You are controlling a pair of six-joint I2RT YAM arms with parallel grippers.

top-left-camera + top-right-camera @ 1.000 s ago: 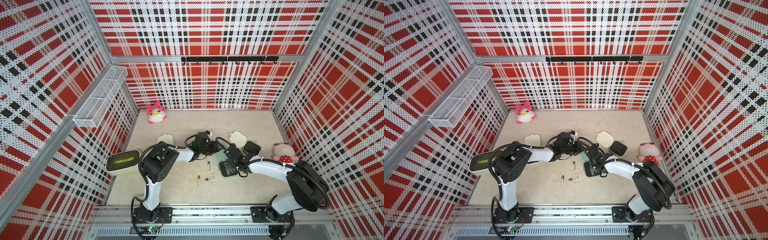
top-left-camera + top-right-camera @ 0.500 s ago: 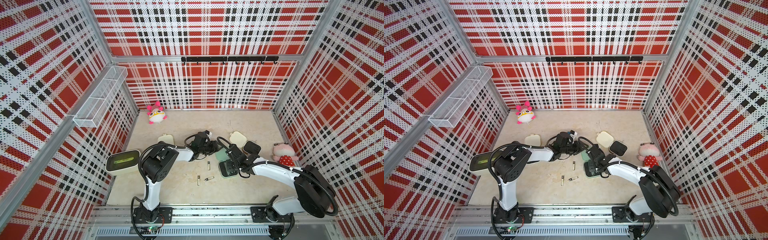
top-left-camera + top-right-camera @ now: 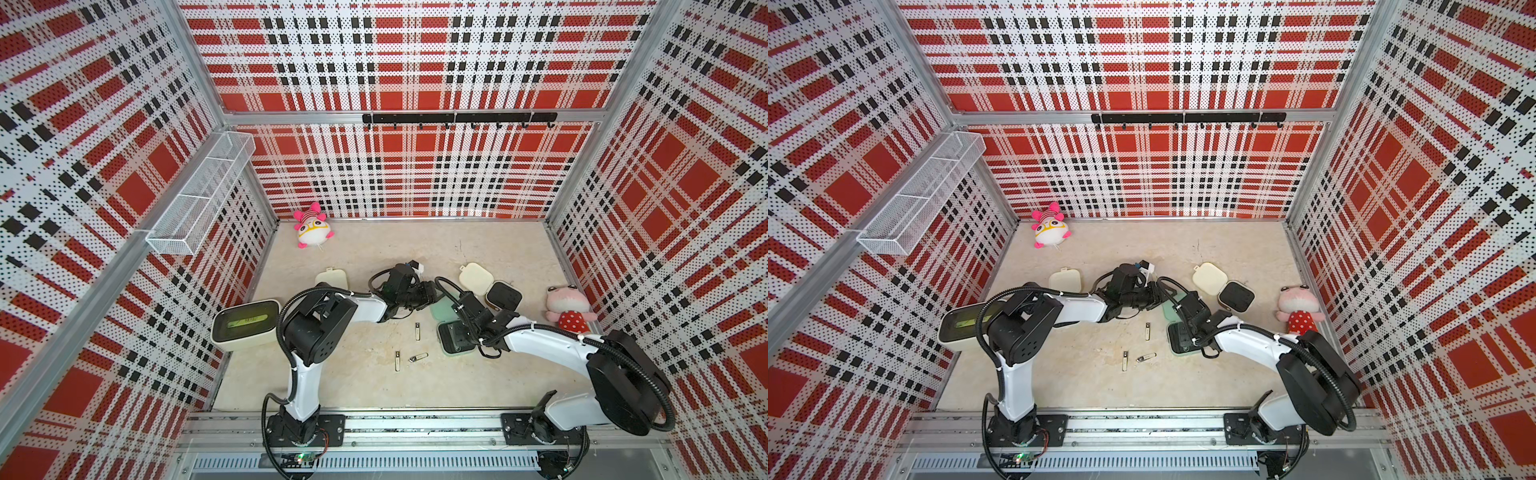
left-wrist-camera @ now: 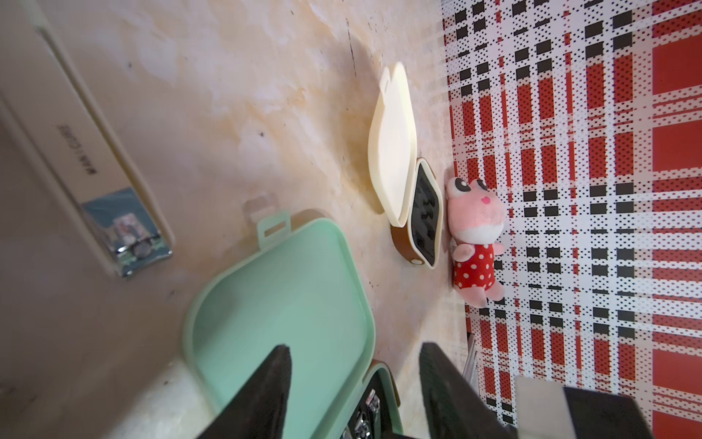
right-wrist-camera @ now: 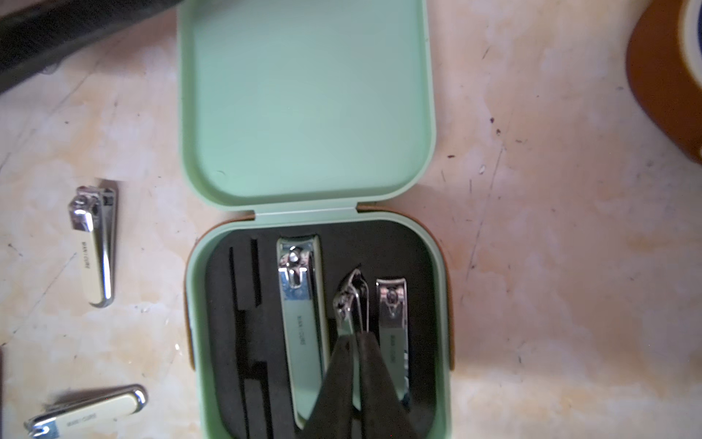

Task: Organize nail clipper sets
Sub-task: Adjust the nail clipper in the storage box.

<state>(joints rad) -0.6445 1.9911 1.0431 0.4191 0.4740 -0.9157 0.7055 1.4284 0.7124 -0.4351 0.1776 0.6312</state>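
The mint green case lies open mid-table, its lid flat behind it. My right gripper is shut on a small silver clipper, held on edge over the black tray between a large clipper and a small one. My left gripper is open, its fingers standing either side of the lid's rim. Three clippers lie loose on the table. A cream case lies open with its black tray showing. Another cream case is closed.
A larger cream box with a green top stands at the left wall. One pink plush toy sits at the back left, another against the right wall beside the open cream case. A wire basket hangs on the left wall.
My right arm's elbow has swung out to the right while its gripper stays over the mint tray. The left arm has not moved.
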